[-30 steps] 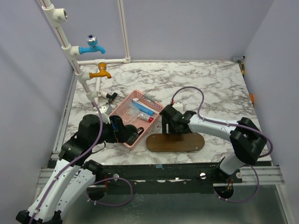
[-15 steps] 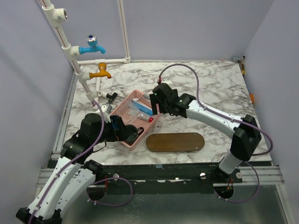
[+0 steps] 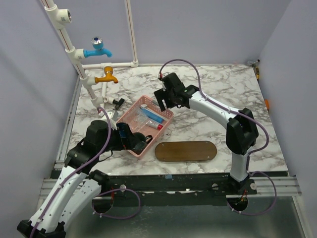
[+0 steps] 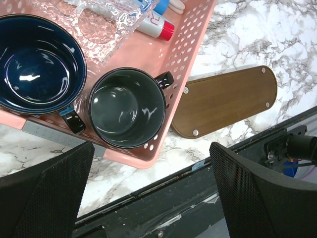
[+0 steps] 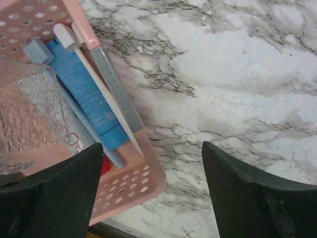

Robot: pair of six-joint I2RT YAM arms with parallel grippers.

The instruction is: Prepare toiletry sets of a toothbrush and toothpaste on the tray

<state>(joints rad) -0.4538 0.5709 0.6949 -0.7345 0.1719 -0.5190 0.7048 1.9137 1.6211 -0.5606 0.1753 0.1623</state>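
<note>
Toothpaste (image 4: 153,27) and toothbrushes (image 5: 96,84) inside pink basket (image 4: 184,54)

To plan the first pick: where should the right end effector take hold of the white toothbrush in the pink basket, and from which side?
Probably the mid-handle of the white toothbrush, from straight above, jaws closing across it. It lies flat along the toothpaste, close to the pink basket wall, so the sides are blocked.
</note>
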